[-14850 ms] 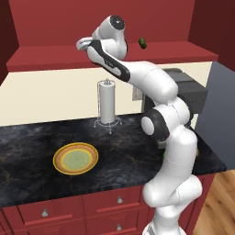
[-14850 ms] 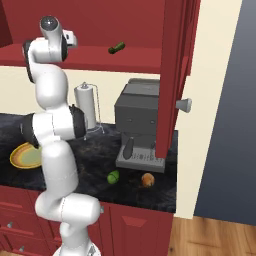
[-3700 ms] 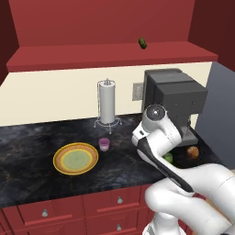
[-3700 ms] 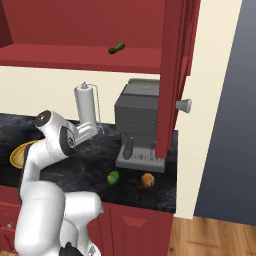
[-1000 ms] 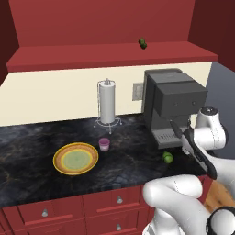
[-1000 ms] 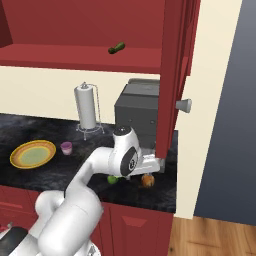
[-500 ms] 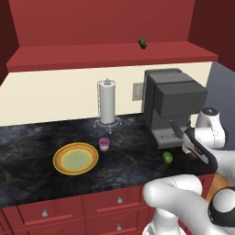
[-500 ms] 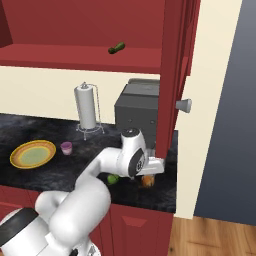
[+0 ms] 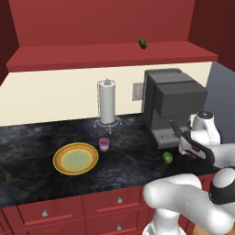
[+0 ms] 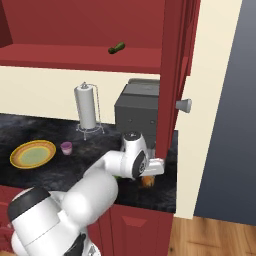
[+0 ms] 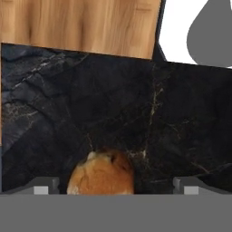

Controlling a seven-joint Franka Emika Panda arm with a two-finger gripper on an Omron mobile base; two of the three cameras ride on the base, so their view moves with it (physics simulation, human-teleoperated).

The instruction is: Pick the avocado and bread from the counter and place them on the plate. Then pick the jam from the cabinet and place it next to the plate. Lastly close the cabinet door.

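Right end of the table is pretty cramped. The coffee machine stands just behind the bread, and the open cabinet door hangs close beside it, so the way in is mostly from above or the front edge. The pincer sits spread wide with the bread between its tips. The avocado lies near on the plate side. Between avocado and jam the table is open.
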